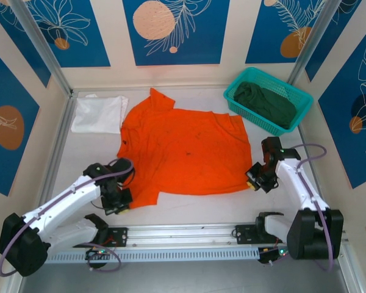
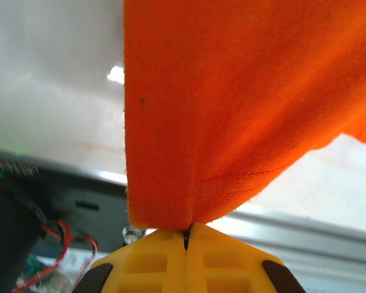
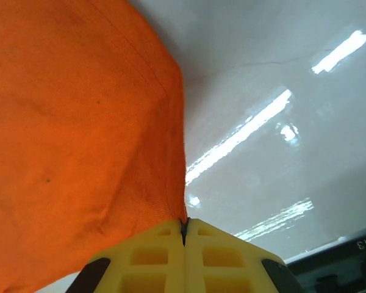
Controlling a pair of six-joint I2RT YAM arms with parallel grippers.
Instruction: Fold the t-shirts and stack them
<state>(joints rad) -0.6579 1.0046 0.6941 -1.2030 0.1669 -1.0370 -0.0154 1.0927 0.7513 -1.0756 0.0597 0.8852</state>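
Clamping the lower-frame sleeve end and hem corner of the orange shirt [image 1: 183, 152], left gripper [image 1: 119, 206] and right gripper [image 1: 252, 177] should rise together, keeping it taut.

the left arm [image 1: 64, 207] and the right arm [image 1: 300, 186] have smooth white link shells between chunky black joint housings. a purple cable [image 1: 312, 145] loops along each arm. thin red wires [image 2: 61, 235] run beside a black housing on the left. the left gripper [image 2: 186, 235] and right gripper [image 3: 184, 227] have yellow moulded fingers with rectangular recesses and black corner patches.
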